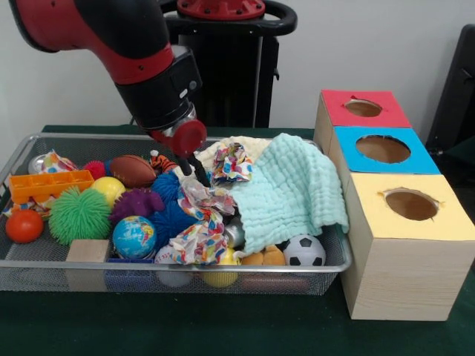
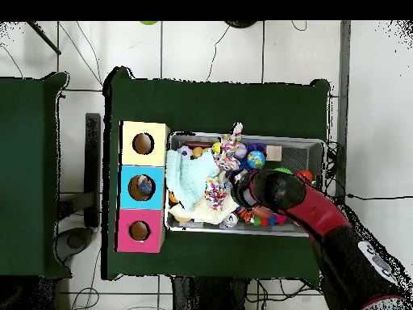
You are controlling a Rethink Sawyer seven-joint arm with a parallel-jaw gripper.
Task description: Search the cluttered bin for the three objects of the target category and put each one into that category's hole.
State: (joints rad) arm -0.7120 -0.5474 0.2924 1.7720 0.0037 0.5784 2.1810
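Note:
The wire mesh bin (image 1: 185, 268) is full of toys and cloth. None of the clear plastic pieces shows in either view. My gripper (image 1: 194, 173) hangs from the red and black arm (image 2: 278, 192) and dips into the middle of the bin. It sits right at the top of a wad of multicoloured dotted paper (image 1: 202, 226). I cannot tell whether it holds the paper. The red-topped box's hole (image 1: 363, 108) is the farthest of three at the right. In the overhead view that hole (image 2: 139, 231) lies left of the bin.
A mint green cloth (image 1: 293, 189) covers the bin's right part. The blue-topped box (image 1: 383, 149) and the yellow-topped box (image 1: 410, 205) stand beside the red one. A green spiky ball (image 1: 79, 215), a globe ball (image 1: 134, 236), a soccer ball (image 1: 304, 251) and an orange tray (image 1: 50, 184) lie in the bin.

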